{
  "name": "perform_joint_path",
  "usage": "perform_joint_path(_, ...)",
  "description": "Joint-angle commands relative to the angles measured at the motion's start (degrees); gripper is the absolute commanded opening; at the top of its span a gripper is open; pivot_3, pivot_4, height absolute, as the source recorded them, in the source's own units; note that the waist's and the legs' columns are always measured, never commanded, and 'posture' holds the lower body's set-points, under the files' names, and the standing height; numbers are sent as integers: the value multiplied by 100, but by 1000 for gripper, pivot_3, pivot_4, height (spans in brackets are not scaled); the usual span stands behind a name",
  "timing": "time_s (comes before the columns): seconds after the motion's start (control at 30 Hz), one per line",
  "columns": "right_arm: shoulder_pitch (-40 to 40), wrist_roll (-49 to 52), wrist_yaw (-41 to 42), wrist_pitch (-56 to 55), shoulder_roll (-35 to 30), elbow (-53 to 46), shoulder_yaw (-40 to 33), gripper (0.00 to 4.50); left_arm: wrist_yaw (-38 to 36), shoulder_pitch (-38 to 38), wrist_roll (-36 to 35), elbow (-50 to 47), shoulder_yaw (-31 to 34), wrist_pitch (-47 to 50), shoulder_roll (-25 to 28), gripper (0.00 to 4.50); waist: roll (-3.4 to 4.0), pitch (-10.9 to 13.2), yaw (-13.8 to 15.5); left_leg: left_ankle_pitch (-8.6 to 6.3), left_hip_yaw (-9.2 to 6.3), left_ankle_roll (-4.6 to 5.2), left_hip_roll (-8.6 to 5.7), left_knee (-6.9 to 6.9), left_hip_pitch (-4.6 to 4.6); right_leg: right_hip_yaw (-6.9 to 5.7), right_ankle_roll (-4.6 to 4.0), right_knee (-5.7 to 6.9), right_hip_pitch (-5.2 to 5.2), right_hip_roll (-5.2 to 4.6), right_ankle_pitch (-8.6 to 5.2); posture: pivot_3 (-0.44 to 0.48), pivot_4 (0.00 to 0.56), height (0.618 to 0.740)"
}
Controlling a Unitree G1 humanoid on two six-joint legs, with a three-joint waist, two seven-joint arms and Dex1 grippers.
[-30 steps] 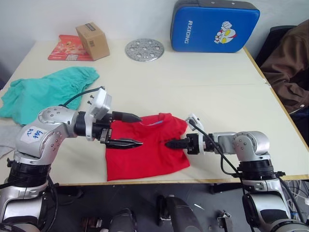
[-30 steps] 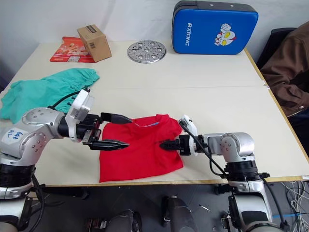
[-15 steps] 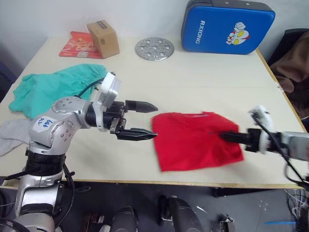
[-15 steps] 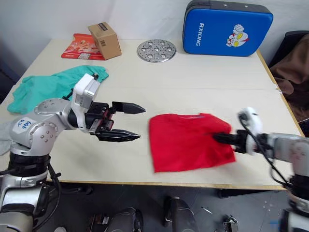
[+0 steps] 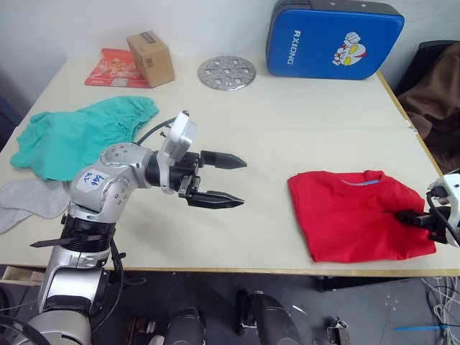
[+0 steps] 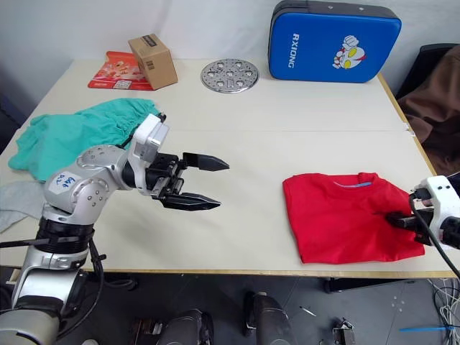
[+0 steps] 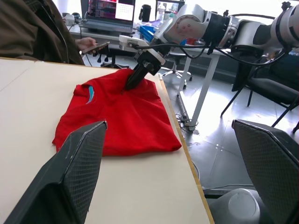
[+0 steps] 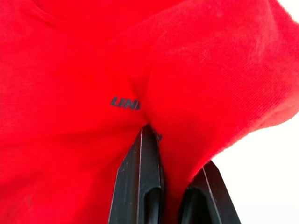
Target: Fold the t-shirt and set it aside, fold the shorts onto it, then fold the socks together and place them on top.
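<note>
While my right gripper (image 6: 399, 220) stayed pinched on the folded t-shirt (image 5: 356, 223), I saw the shirt had slid from the middle of the table (image 5: 287, 136) to its right front corner since a second earlier. My left gripper (image 5: 228, 181), fingers spread and empty, had let go and hung over bare tabletop at the centre. The shorts (image 5: 79, 135) lay crumpled at far left, with the socks (image 5: 25, 203) just in front of them.
</note>
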Motion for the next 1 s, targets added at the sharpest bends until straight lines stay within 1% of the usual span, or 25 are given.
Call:
perform_joint_path(0.03,133,-70,-245,-90,10,-335,-556,1122,-44,-85,89,-54,72,-156,43,4500,4,2,11,0,0,0,0,0,0,0,0,0,0,0,0,0,150,740)
perform_joint_path(0.07,152,-145,-380,-164,16,-367,-686,1381,-17,-42,133,-43,83,-184,69,4500,5,3,11,0,0,1,-1,1,0,0,0,0,0,-1,0,0,150,740)
perform_joint_path(0.1,197,-248,-510,-277,-3,-426,-853,1735,27,46,207,-35,107,-232,120,4500,6,3,10,-1,1,2,-2,2,0,1,1,0,0,-2,1,0,150,740)
perform_joint_path(0.13,239,-343,-631,-408,-5,-512,-1022,1972,78,147,293,-25,137,-293,178,4500,6,3,11,-1,1,2,-2,2,0,2,1,0,0,-2,1,0,150,740)
perform_joint_path(0.23,177,-527,-900,-792,14,-860,-1375,3010,385,500,578,-7,313,-470,386,4500,20,6,-16,-1,1,1,-2,-7,4,4,1,0,0,-1,1,0,150,740)
perform_joint_path(0.27,75,-540,-928,-900,7,-992,-1385,3323,529,631,690,3,396,-531,473,4500,20,8,-22,-1,0,0,-1,-8,7,8,1,1,-1,1,0,0,150,740)
perform_joint_path(0.3,-48,-531,-917,-1004,-4,-1123,-1341,3729,695,751,848,28,460,-616,557,4500,19,9,-43,-1,-2,-1,-1,-7,6,7,1,1,-1,3,0,0,150,740)
perform_joint_path(0.37,-392,-310,-809,-1073,56,-1403,-1207,4370,1120,933,1314,178,514,-813,741,4500,22,12,-75,-1,-2,-1,2,-4,6,8,2,1,-1,4,1,0,150,740)
perform_joint_path(0.4,-605,-43,-691,-1006,150,-1632,-1101,4444,1334,1009,1543,286,557,-903,847,4500,22,12,-102,0,-3,0,1,-5,5,8,3,0,-1,4,1,0,150,740)
perform_joint_path(0.47,-932,449,-470,-839,326,-2071,-917,4444,1654,1109,1873,475,630,-1012,1031,4500,18,14,-138,-1,-5,0,2,-10,7,8,3,0,-1,4,1,0,150,740)
perform_joint_path(0.53,-1277,1284,-297,-491,608,-2749,-625,4444,2111,1146,2313,795,741,-1134,1262,4500,16,16,-146,-1,-5,-1,8,-16,6,6,3,-4,-2,9,1,0,150,740)
perform_joint_path(0.6,-1645,2241,-248,-132,942,-3355,-299,4444,2693,1095,2931,1367,750,-1469,1535,4500,17,20,-152,-1,-5,-2,12,-20,7,6,2,-3,-6,11,2,0,150,740)
perform_joint_path(0.67,-1863,2840,-215,48,1156,-3642,-53,4444,2979,978,3265,1890,690,-1682,1682,4500,17,22,-134,-2,-6,-2,16,-21,7,3,-1,-2,-12,12,4,0,150,740)
perform_joint_path(0.77,-2071,3258,-345,140,1387,-3932,402,4444,3118,722,3694,2633,463,-2412,1766,4500,16,22,-90,-14,-11,16,14,-10,12,-10,-35,-9,-18,4,23,0,150,740)
perform_joint_path(0.87,-2130,3421,-507,137,1563,-3979,653,4444,3342,313,4183,3536,199,-3099,1728,4500,13,21,6,-47,-8,60,5,15,-1,-15,-32,-17,-17,-13,28,0,150,740)
perform_joint_path(0.93,-2098,3367,-583,64,1629,-3937,766,4444,3519,-29,4480,4234,28,-3460,1680,4500,11,20,42,-59,-1,71,5,26,-9,-16,-24,-28,-17,-17,33,0,150,740)
perform_joint_path(1.0,-2046,3317,-665,-4,1684,-3884,836,4444,3611,-394,4611,4937,-44,-3710,1554,4500,10,19,46,-66,9,82,0,33,-11,-17,-19,-32,-15,-26,34,0,150,740)
